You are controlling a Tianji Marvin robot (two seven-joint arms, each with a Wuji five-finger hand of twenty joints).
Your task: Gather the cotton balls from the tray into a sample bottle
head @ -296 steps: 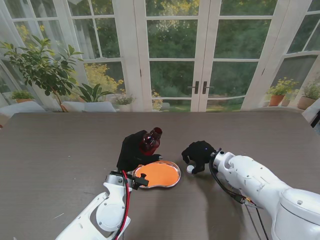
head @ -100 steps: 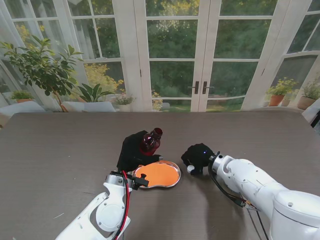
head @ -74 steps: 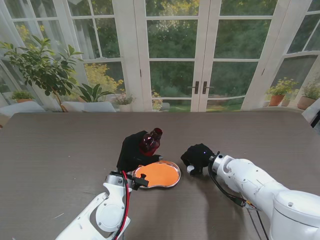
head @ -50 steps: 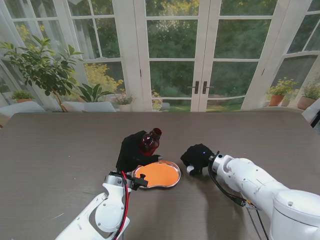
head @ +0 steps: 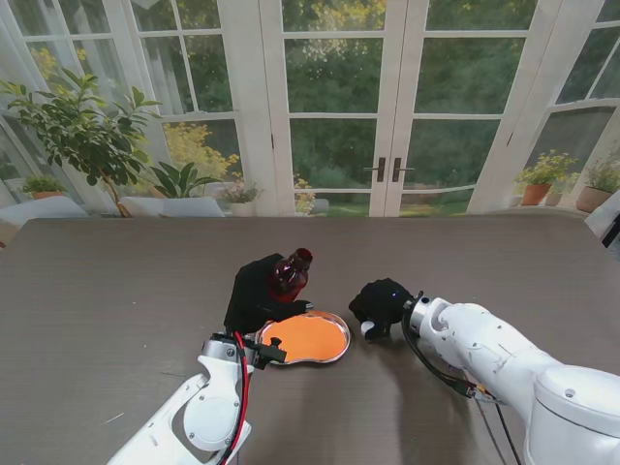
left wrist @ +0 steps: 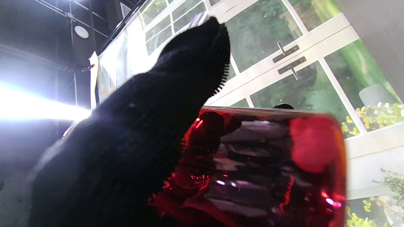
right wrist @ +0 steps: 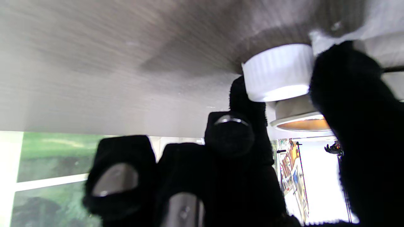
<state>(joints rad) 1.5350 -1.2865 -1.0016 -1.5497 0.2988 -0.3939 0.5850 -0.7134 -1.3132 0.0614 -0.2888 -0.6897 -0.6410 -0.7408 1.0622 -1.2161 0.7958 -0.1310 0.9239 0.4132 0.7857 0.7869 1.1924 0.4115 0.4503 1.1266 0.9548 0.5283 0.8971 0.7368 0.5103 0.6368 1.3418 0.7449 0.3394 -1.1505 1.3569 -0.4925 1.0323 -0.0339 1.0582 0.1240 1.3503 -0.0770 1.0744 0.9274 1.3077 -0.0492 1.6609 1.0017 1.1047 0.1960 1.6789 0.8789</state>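
Fingers of the left hand (head: 254, 291) grip the red bottle (head: 289, 274) beyond the orange tray (head: 306, 337), while the right hand (head: 380, 302) pinches a white cap (right wrist: 277, 73) right of it.

On the table (head: 116, 281), the tray (head: 332, 351) sits centrally; the bottle (head: 289, 274) is at its 11 o'clock, the cap (head: 368, 328) just beside at 3 o'clock.

dark wood table (head: 116, 281), orange tray (head: 306, 338)
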